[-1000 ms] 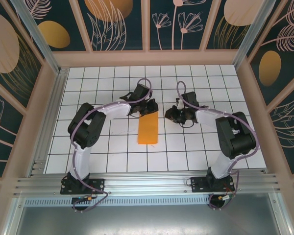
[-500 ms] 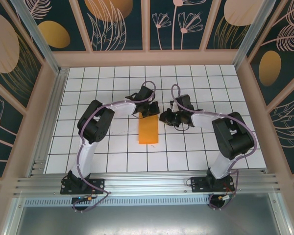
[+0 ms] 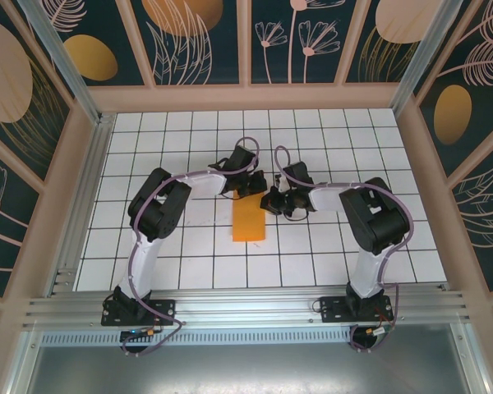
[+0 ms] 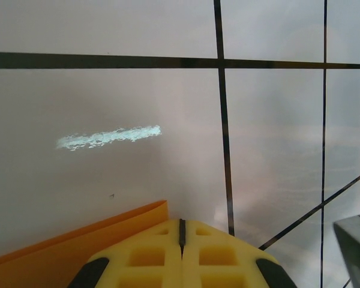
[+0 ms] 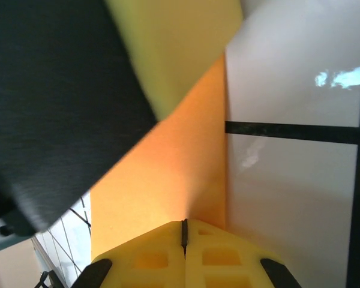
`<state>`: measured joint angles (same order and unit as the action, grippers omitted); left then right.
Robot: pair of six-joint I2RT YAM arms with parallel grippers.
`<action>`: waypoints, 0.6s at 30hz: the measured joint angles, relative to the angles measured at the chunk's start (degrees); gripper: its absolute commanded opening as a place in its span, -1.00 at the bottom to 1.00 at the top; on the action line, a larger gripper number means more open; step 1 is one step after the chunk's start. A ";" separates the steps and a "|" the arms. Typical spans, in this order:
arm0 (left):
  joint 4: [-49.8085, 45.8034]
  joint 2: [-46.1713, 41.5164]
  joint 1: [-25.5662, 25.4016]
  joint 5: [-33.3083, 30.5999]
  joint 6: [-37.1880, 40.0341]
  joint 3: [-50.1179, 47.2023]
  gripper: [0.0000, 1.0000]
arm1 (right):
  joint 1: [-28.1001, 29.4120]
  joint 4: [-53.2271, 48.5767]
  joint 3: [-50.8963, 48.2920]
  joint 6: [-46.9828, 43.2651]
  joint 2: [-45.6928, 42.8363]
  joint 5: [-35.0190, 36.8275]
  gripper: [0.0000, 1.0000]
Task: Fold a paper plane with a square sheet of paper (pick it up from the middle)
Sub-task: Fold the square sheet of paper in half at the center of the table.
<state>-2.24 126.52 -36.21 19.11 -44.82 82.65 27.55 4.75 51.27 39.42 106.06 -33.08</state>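
Right arm has swung in toward the middle over the last second, and its right gripper (image 3: 270, 201) now sits at the 1 o'clock corner of the orange paper (image 3: 248, 217). The left arm has come down, bringing the left gripper (image 3: 252, 186) onto the 12 o'clock end of the strip. The paper itself hasn't budged. It lies flat at the centre of the white tiled table (image 3: 148, 246) as a narrow folded rectangle, running from 12 down to 6.

Both tools are closed. On the left wrist camera the yellow fingers (image 4: 144, 258) meet along a thin seam with nothing between them, and a corner of the paper (image 4: 78, 246) runs in from 8 o'clock right up against that finger. On the right wrist camera the yellow fingers (image 5: 150, 258) are pressed together the same way, tips over the paper's right-hand edge (image 5: 168, 168). Whether they touch the sheet, I can't tell.

It's crowded up there. The left gripper's dark body and yellow finger (image 5: 174, 42) loom across the 10 to 12 o'clock part of the right wrist picture, just beside the right tool. A grey edge (image 4: 355, 246) pokes in at 4 o'clock on the left wrist view, too cropped to identify. A pale smear (image 4: 108, 137) shines on the bare tile ahead. Wooden walls (image 3: 246, 97) with painted panels ring the table.
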 measured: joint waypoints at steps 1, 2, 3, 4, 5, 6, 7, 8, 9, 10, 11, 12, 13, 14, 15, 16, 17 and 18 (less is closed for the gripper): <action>0.96 -0.22 0.04 0.02 0.00 -0.72 -0.95 | 0.00 0.00 0.00 0.00 0.31 -0.04 -0.88; 1.92 -0.48 0.07 0.04 0.00 -1.46 -0.95 | -0.02 0.00 0.00 -0.02 0.52 -0.17 -0.88; 3.41 -0.87 0.11 0.04 0.00 -2.71 -0.95 | -0.02 0.00 -0.02 -0.02 0.70 -0.46 -0.88; 5.03 -1.36 0.17 0.04 0.00 -4.11 -0.94 | -0.02 0.02 -0.04 -0.04 0.83 -0.92 -0.88; 6.27 -1.81 0.24 0.07 -0.02 -5.29 -0.94 | -0.02 0.04 -0.11 -0.04 0.85 -1.25 -0.88; 7.52 -2.27 0.33 0.13 0.00 -6.51 -0.94 | 0.00 0.11 -0.35 -0.04 0.85 -1.70 -0.87; 8.63 -2.64 0.46 0.24 -0.02 -7.56 -0.94 | -0.02 0.39 -0.61 -0.04 0.85 -2.16 -0.87; 9.46 -2.89 0.55 0.39 0.00 -8.31 -0.95 | -0.02 0.50 -0.76 -0.07 0.85 -2.60 -0.87; 10.27 -3.08 0.59 0.44 0.00 -8.94 -0.95 | -0.02 0.55 -0.96 -0.11 0.85 -3.08 -0.87; 11.06 -3.23 0.63 0.44 0.00 -9.49 -0.95 | -0.02 0.68 -1.16 -0.28 0.83 -3.50 -0.87; 11.58 -3.30 0.63 0.44 0.00 -9.84 -0.95 | -0.02 0.66 -1.25 -0.50 0.83 -3.87 -0.87; 12.17 -3.39 0.63 0.44 0.00 -10.21 -0.95 | -0.02 0.66 -1.44 -0.76 0.81 -4.31 -0.87; 12.63 -3.43 0.66 0.46 0.00 -10.47 -0.95 | -0.02 0.63 -1.70 -1.18 0.68 -4.66 -0.87; 13.03 -3.45 0.66 0.46 0.00 -10.69 -0.95 | -0.02 0.59 -2.12 -1.53 0.35 -4.94 -0.86; 13.35 -3.48 0.68 0.46 -0.02 -10.86 -0.95 | 0.00 0.20 -2.75 -1.86 -0.11 -5.46 -0.86; 13.64 -3.48 0.70 0.52 -0.04 -10.95 -0.95 | 0.04 -0.24 -3.41 -2.08 -0.63 -5.92 -0.86; 13.73 -3.48 0.70 0.57 -0.07 -11.04 -0.95 | 0.11 -0.57 -4.02 -2.34 -1.18 -6.16 -0.86; 13.86 -3.48 0.72 0.61 -0.22 -11.08 -0.95 | 0.26 -0.92 -4.68 -2.67 -1.77 -6.47 -0.86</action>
<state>11.62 123.04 -35.48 19.73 -45.04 71.57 27.81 3.84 46.59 36.75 104.29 -39.55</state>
